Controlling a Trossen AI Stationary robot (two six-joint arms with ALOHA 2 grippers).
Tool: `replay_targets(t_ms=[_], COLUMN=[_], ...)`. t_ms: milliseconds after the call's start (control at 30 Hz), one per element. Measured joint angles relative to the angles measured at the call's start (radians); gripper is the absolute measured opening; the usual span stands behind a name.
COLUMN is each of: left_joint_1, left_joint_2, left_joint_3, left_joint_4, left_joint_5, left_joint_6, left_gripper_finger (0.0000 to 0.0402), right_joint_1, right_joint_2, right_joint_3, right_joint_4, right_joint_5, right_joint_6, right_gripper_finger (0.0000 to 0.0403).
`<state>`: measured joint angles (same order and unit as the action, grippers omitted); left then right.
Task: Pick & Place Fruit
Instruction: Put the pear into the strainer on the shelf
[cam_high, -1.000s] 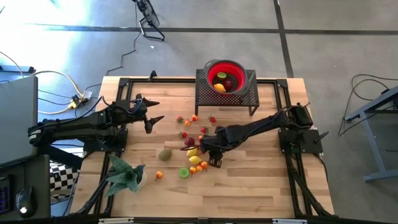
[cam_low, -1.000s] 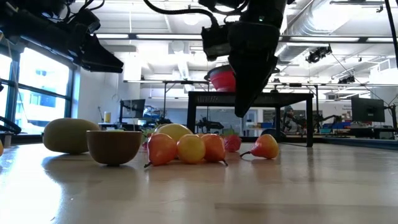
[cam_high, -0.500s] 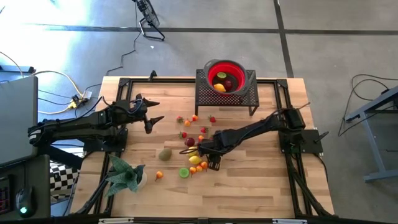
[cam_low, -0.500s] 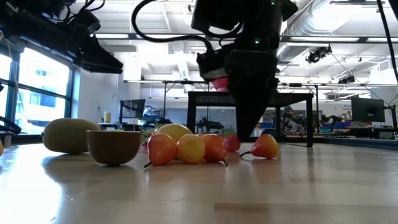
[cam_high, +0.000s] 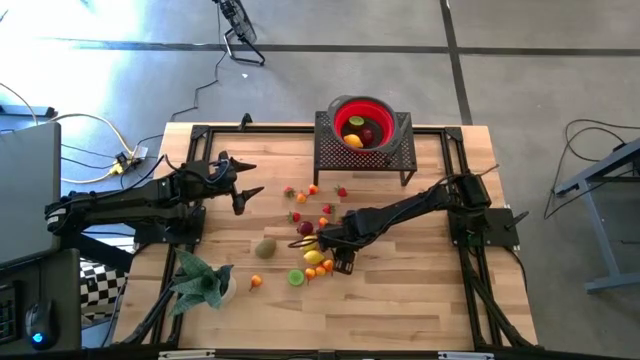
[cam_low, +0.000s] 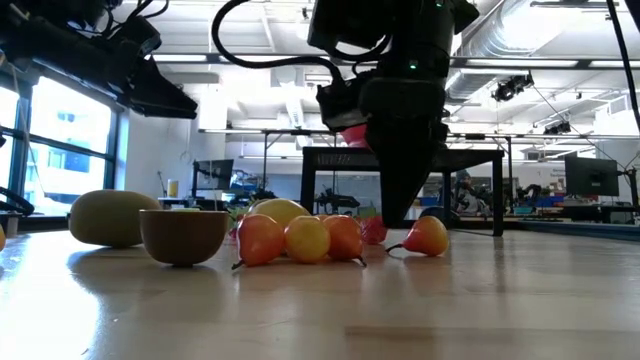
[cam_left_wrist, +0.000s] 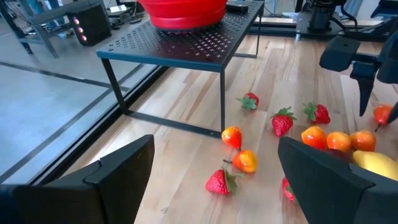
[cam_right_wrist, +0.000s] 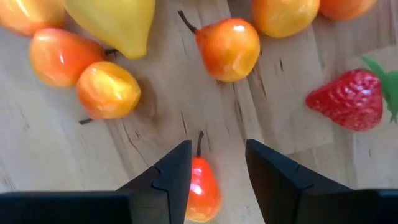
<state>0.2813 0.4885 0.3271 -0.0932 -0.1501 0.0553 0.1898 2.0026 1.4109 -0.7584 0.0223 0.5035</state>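
- Hanging low over the fruit heap, the right gripper (cam_right_wrist: 216, 163) has its two fingers parted, with one small orange fruit (cam_right_wrist: 200, 190) lying on the wood between them; the fingers are not closed on it.
- Around that orange fruit, the right wrist view shows six more orange fruits, one yellow lemon (cam_right_wrist: 115, 22) and one strawberry (cam_right_wrist: 348, 98), all loose on the table (cam_high: 400, 290).
- In the high view the right gripper (cam_high: 336, 247) sits at the heap's edge, with the lemon (cam_high: 313, 257) just beside it and a second yellow piece (cam_high: 309, 244) close by.
- Near the heap lie one halved lime (cam_high: 296, 277), one brown kiwi (cam_high: 265, 247) and one stray orange fruit (cam_high: 256, 282) farther from the gripper.
- Between the heap and the black mesh stand (cam_high: 364, 150), the left wrist view shows five strawberries scattered, one of them (cam_left_wrist: 217, 182) nearest that camera.
- On the stand sits one red bowl (cam_high: 362, 122), holding one lime half, one yellow piece and one dark red fruit.
- The left gripper (cam_high: 243, 183) waits well away from the heap, raised over bare wood, fingers spread wide and empty.
- One green leafy plant (cam_high: 200, 280) lies at the table's near edge, on the left arm's side of the heap.
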Motion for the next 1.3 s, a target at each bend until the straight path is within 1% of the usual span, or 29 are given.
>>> replay_targets(t_ms=[267,600,700,1167,1300], left_joint_1=[0.0,0.0,0.0,0.0,0.0], left_joint_2=[0.0,0.0,0.0,0.0,0.0], left_joint_3=[0.0,0.0,0.0,0.0,0.0], left_joint_4=[-0.018,-0.021,-0.022,-0.022,-0.022], left_joint_5=[-0.001,-0.001,0.0,0.002,0.002], left_joint_6=[0.0,0.0,0.0,-0.001,-0.001], left_gripper_finger=[0.0337,0.0337,0.0337,0.0337,0.0337], right_joint_1=[0.001,0.028,0.027,0.027,0.027], right_joint_2=[0.0,0.0,0.0,0.0,0.0], right_joint_3=[0.0,0.0,0.0,0.0,0.0], right_joint_4=[0.023,0.038,0.038,0.043,0.057], right_joint_5=[0.0,0.005,0.004,0.005,0.024], right_joint_6=[0.053,0.061,0.08,0.071,0.088], right_gripper_finger=[0.0144,0.0144,0.0144,0.0144,0.0144])
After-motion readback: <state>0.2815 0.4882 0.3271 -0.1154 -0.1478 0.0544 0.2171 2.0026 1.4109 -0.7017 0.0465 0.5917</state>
